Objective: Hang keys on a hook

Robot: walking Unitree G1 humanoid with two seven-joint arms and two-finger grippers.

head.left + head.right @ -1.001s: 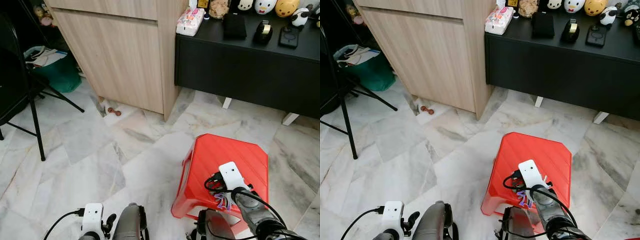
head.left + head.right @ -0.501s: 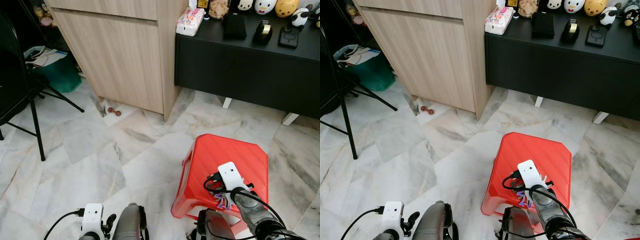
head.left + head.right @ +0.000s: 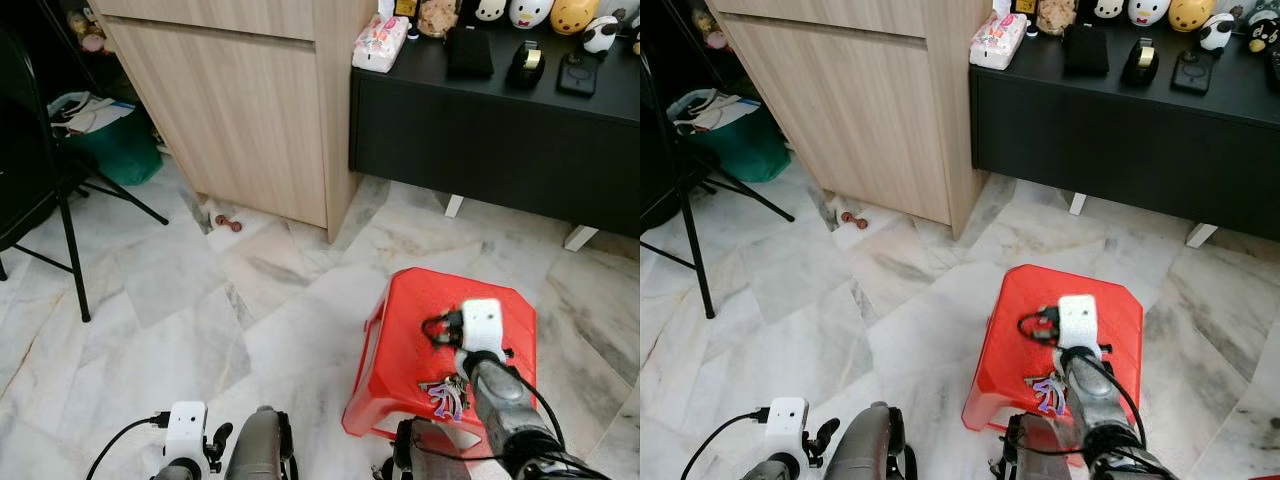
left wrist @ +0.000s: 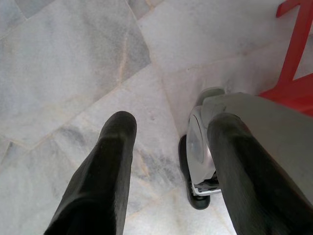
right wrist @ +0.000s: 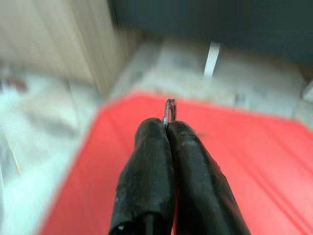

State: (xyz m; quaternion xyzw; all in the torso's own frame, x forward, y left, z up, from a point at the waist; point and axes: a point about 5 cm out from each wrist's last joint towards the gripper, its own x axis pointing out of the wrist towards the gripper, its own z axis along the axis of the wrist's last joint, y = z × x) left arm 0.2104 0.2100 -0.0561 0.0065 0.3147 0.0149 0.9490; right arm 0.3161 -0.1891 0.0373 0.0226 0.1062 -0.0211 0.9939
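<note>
My right gripper (image 5: 167, 126) is shut on a small metal hook, and it points forward over the red plastic stool (image 3: 415, 320). The keys (image 3: 445, 393), with purple tags, lie beside my right forearm on the stool, near its near edge. The arm's white wrist camera (image 3: 482, 325) hides the fingers in the eye views. My left gripper (image 4: 171, 132) hangs open low over the marble floor, with nothing between its fingers.
A light wooden cabinet (image 3: 240, 110) stands at the back left. A black sideboard (image 3: 500, 130) with figurines and small items stands at the back right. Black chair legs (image 3: 70, 240) and a green bin (image 3: 115, 145) are at the left. Open marble floor (image 3: 200, 300) lies between.
My right wrist has swung forward and to the right over the stool, with the keys still lying on the stool. The left arm has not moved.
</note>
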